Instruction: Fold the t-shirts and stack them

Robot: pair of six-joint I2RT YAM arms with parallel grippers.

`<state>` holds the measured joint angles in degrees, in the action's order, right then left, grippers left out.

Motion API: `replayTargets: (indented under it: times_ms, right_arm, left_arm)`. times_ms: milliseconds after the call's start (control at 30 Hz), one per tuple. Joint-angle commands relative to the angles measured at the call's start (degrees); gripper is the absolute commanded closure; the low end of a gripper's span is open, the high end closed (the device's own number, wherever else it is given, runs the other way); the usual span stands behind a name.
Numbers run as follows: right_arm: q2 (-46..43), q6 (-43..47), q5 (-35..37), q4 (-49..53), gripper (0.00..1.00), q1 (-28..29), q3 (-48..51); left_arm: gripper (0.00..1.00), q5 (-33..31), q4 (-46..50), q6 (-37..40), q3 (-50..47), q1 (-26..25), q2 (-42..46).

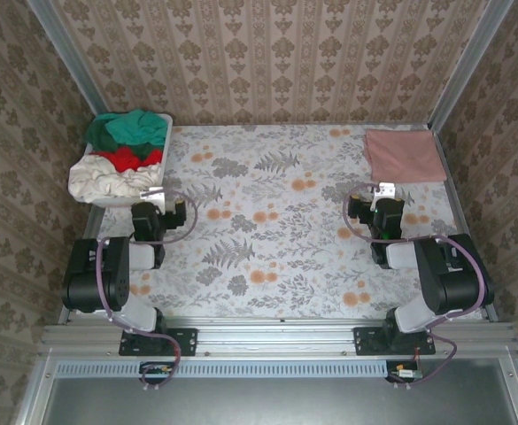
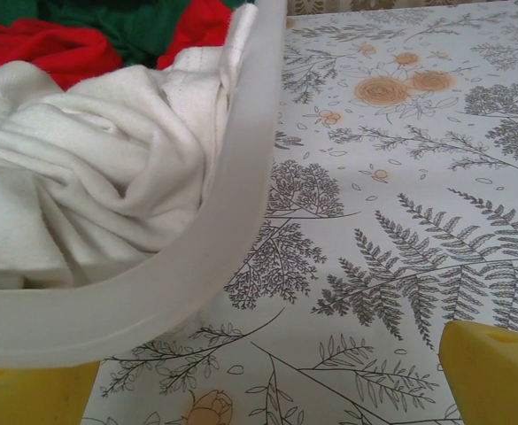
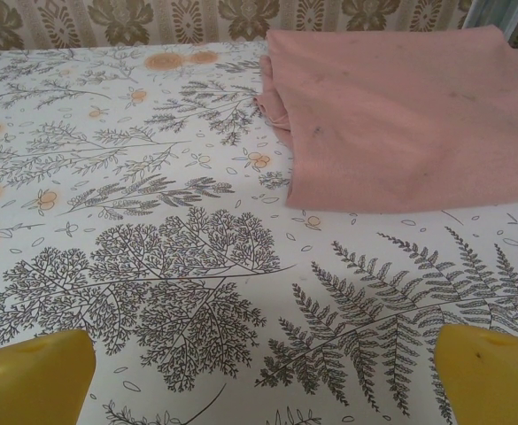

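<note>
Two spread end effectors (image 1: 155, 192) (image 1: 384, 189), one pink t-shirt (image 1: 405, 155), three t-shirts (image 1: 130, 127) (image 1: 121, 159) (image 1: 104, 181), one basket (image 2: 241, 204)

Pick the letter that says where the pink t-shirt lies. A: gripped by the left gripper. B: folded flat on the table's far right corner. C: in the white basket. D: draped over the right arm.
B: the pink t-shirt lies flat on the table at its far right corner, well apart from the basket.

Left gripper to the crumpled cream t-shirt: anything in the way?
Yes: the white plastic laundry basket's rim curves across right before the open left gripper, and the crumpled cream cloth t-shirt lies behind it, inside the basket.
</note>
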<state>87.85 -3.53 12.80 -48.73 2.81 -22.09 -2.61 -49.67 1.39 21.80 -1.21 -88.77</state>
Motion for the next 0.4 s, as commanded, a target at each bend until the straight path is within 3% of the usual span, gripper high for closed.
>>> replayTargets:
  times_ms: [0,367]
  right_arm:
    - [-0.2,0.3,-1.1,-1.8,0.0,-0.3,-0.5]
    - [-0.3,0.4,-1.2,-1.8,0.0,-0.3,-0.4]
  left_arm:
    - [0.0,-1.0,-0.5,1.4,1.1,-0.2,0.4]
    - [0.0,-1.0,-0.4,1.3,1.0,-0.2,0.5]
